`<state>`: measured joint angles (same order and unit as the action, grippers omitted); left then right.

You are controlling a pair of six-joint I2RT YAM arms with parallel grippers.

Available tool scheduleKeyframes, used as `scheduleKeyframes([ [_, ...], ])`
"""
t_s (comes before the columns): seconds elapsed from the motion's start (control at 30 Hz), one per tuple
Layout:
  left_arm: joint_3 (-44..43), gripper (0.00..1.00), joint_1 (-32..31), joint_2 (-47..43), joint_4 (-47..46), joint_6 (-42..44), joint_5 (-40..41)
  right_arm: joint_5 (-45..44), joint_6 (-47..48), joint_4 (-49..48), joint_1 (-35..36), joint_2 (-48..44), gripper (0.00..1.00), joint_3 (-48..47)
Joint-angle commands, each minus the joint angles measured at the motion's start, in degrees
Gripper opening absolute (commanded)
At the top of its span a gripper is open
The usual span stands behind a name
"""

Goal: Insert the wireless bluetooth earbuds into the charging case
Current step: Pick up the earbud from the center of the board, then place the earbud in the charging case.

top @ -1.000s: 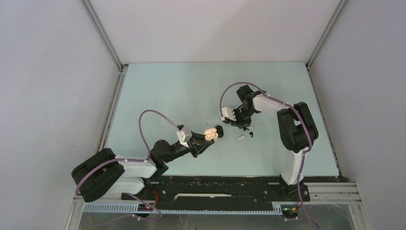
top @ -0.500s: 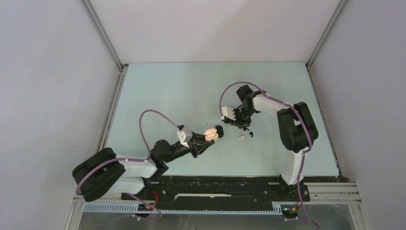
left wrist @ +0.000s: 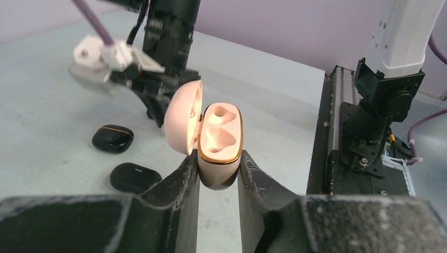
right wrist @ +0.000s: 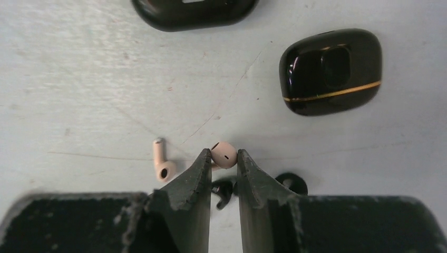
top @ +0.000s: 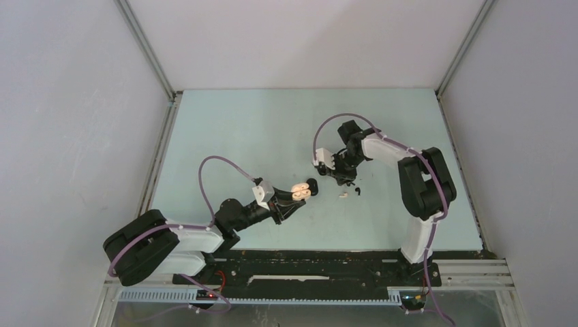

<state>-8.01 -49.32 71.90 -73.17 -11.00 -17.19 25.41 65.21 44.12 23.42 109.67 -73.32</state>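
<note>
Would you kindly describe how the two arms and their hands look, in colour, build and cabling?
The left arm and right arm have black joint housings and white link shells, and a purple cable loops along each towards the wrist. The left hand and right hand each have two dark, wedge-shaped fingers with a rough, pale-scuffed surface.

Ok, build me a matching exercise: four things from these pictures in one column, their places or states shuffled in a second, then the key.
Things:
1. pink charging case
2. pink earbud with visible stem
3. pink earbud showing only its head
4. black case with gold line

Places:
a. between the right fingers
b. closed, on the table, untouched
c. loose on the table beside the right fingers
d. lid open, clamped by the left fingers

Pairs: 1-d, 2-c, 3-a, 4-b
</note>
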Motion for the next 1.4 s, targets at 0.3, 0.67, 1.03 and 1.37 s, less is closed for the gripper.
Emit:
scheduleKeyframes([
  [0.3,-1.4,0.00,0.2,1.1,-2.8,0.4,0.7,-0.9,-11.5,-8.1,0.6,-27.6,0.00,-0.5],
  [0.67,-5.9,0.00,-0.9,5.0,-3.1,-4.0,6.1,-13.9,-13.8,-23.5,6.9,-37.0,0.00,-0.5],
  [1.03,-5.3,0.00,-6.5,-5.5,-2.0,-3.8,19.3,-11.3,-22.0,-30.7,21.1,-61.2,0.00,15.2],
  [1.37,-9.4,0.00,-11.5,-14.1,15.1,5.1,19.9,-16.6,-21.1,-51.2,30.7,-73.9,0.00,34.5],
])
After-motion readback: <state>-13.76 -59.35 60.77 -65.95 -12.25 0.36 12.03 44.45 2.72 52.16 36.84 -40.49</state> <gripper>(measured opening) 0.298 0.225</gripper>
